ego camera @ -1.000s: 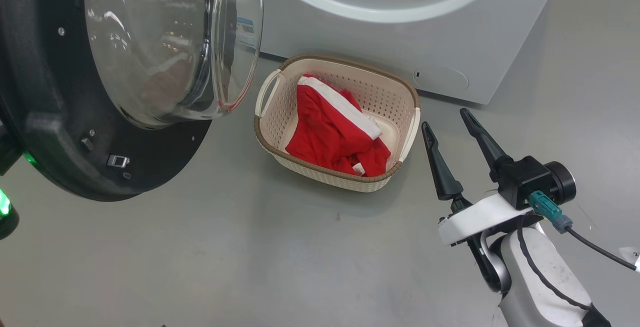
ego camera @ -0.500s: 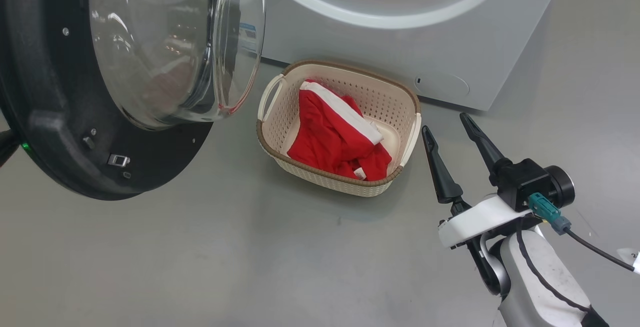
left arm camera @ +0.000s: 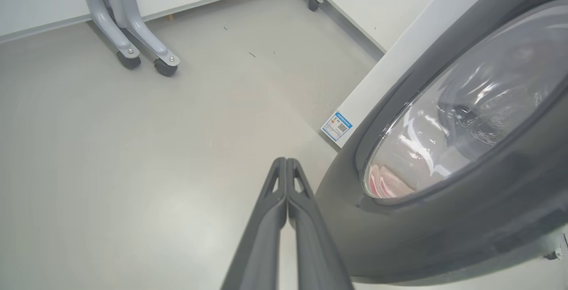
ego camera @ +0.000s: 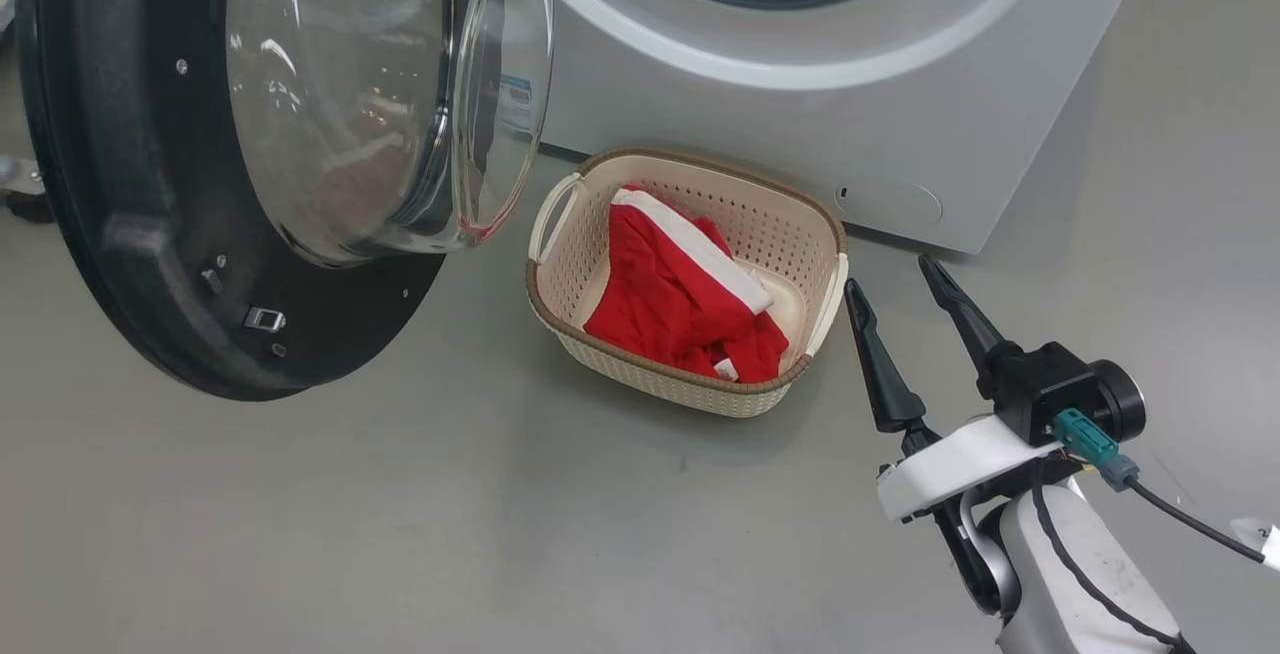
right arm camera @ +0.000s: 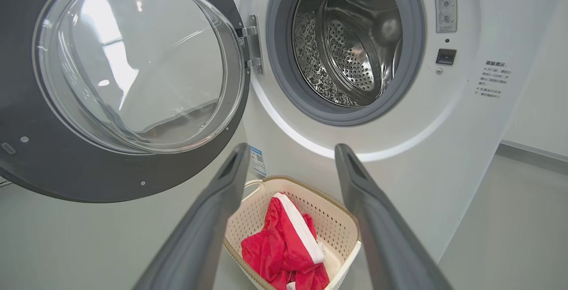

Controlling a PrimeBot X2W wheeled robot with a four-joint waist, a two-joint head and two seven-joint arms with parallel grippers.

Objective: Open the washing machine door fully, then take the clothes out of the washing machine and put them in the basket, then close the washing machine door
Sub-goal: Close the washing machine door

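Left wrist view: my left gripper hangs clamped, empty, near the washing machine door; a push could skid off its rim; right gripper gapes empty.

The washing machine stands on the floor at the back, its drum facing forward. The washing machine door hangs from a hinge at the left of the opening and stands out over the floor, left of the basket. The basket sits on the floor just before the machine's front, below the opening, with the clothes lying in it. The right gripper is near the basket's right side, apart from it. The left gripper lies just beside the door's outer rim, with a wheeled stand well beyond it.
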